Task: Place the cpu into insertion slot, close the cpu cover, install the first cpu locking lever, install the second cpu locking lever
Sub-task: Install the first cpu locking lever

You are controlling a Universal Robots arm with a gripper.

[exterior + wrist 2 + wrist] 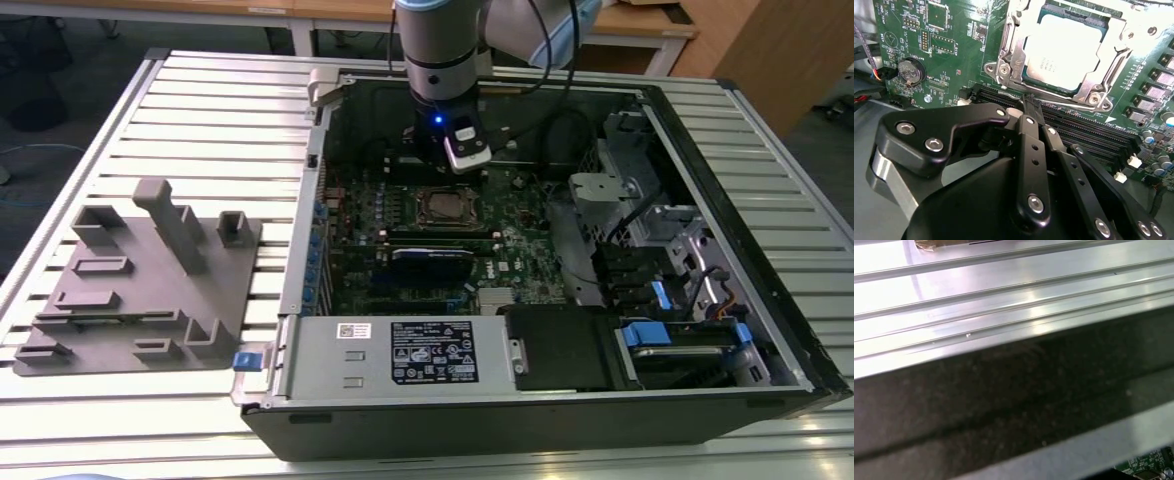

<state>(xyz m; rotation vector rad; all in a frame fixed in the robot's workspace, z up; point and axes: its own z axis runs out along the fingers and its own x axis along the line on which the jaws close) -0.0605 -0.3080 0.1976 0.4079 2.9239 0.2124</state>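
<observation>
In the second wrist view the cpu (1064, 45) sits in the insertion slot (1095, 98) on the green board (954, 30), its silver-grey top facing up. The cpu cover (1015, 50), a silvery frame, lies flat around the chip. My gripper (1029, 102) is shut with nothing between its black fingers. Its tip hovers by the socket's edge, over the long black memory slots (1079, 130). In the exterior view my gripper (463, 160) hangs inside the open computer case, just behind the cpu (445, 207).
The case walls (310, 200) ring the board. A silver power supply (400, 350) and drive bays (654, 260) fill the front and the exterior view's right. A grey fixture (147, 270) lies on the slatted table (214, 90). A coin cell (910, 70) sits on the board.
</observation>
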